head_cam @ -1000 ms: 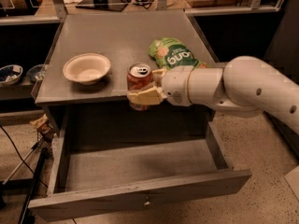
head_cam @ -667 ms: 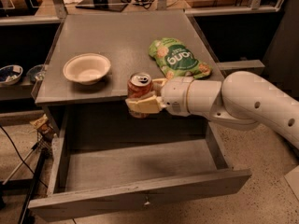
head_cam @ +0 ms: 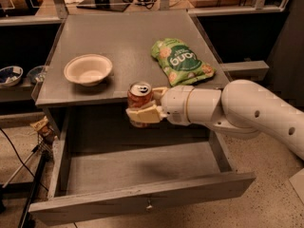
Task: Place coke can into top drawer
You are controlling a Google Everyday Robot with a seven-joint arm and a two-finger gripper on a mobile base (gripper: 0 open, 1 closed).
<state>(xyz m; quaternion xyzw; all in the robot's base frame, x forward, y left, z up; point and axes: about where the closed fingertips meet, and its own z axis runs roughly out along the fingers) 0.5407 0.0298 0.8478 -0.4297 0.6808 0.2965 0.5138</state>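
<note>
Item held: the coke can (head_cam: 139, 95) is upright, silver top and pull tab showing. It is clamped in the gripper (head_cam: 142, 104), with one tan finger (head_cam: 142, 114) across its near side and the other against its far right side.

Position: the can hangs at the near edge of the tabletop (head_cam: 124, 34), roughly midway along that edge. Most of it stands above the surface level. It is over the far part of the top drawer (head_cam: 190, 192) and clear of the drawer floor.

Arm: the white arm (head_cam: 247, 109) enters from the right and runs almost level across the drawer's right side to the can.

Drawer: pulled well out toward the near side, with the grey interior exposed. The worn front panel carries a small metal knob (head_cam: 149, 204) at its centre.

Tabletop: a white bowl (head_cam: 88, 69) sits to the left, near the front edge and apart from the can. A green snack bag (head_cam: 181, 61) lies to the right, just beyond the gripper's wrist and not touching the can.

Surroundings: two small bowls (head_cam: 10, 75) rest on a lower shelf at far left.
</note>
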